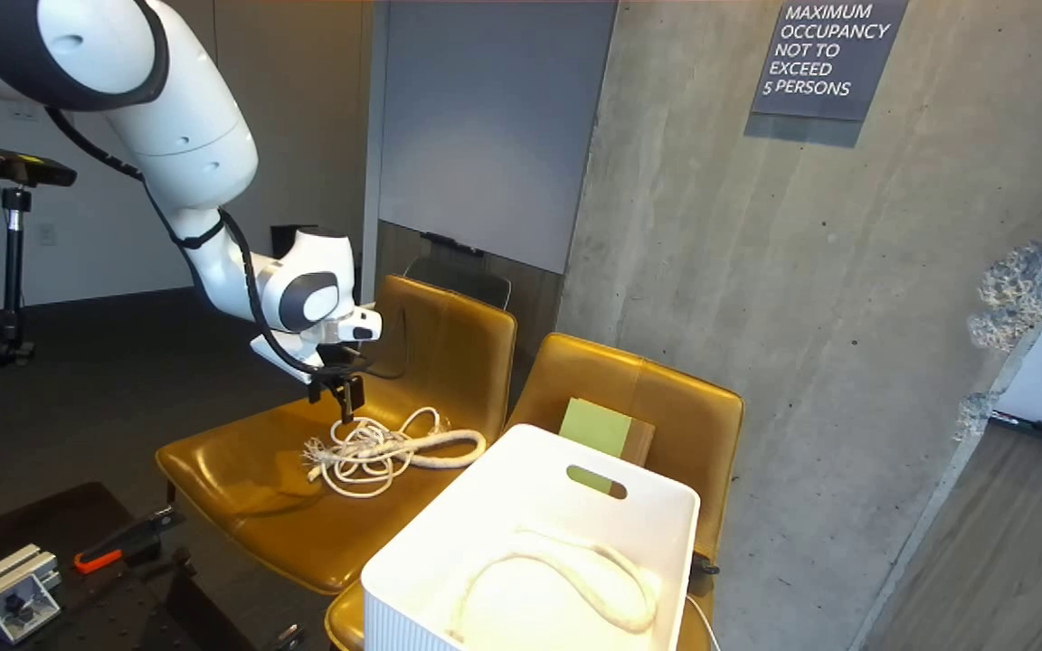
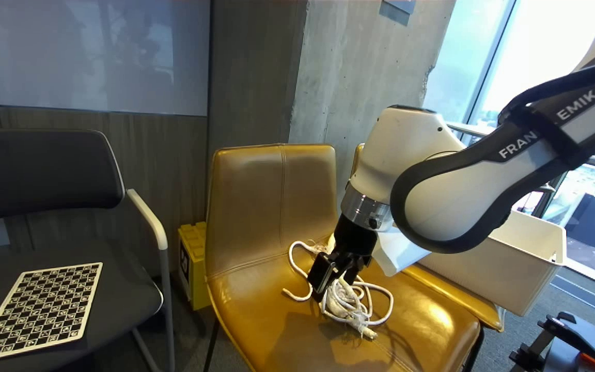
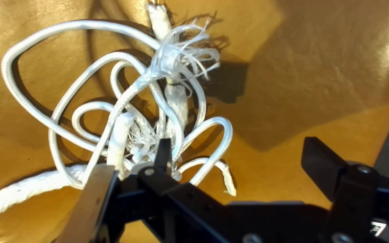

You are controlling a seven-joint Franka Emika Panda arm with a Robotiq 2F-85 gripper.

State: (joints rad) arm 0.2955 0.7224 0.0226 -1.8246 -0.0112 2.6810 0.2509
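My gripper point(image 3: 237, 148) stands open low over a mustard leather chair point(image 1: 250, 470), its fingers spread wide with nothing gripped. A tangle of white rope point(image 1: 381, 449) lies on the seat right under it, in both exterior views. In the wrist view the tangle point(image 3: 123, 98) fills the left half, with frayed ends and thicker pieces mixed in. The left finger point(image 3: 163, 153) overlaps the bundle's edge; whether it touches is unclear. A rope loop point(image 3: 227, 131) and a short tail appear between the fingers. The right finger point(image 3: 321, 162) is over bare leather.
A white bin point(image 1: 521, 493) with a thick pale rope point(image 1: 634, 617) inside rests on a second mustard chair point(image 1: 666, 389). Green and brown flat items point(image 1: 595, 427) lean behind it. A dark chair point(image 2: 34, 170) with a checkered board point(image 2: 39, 307) and a yellow box point(image 2: 192, 248) stand nearby.
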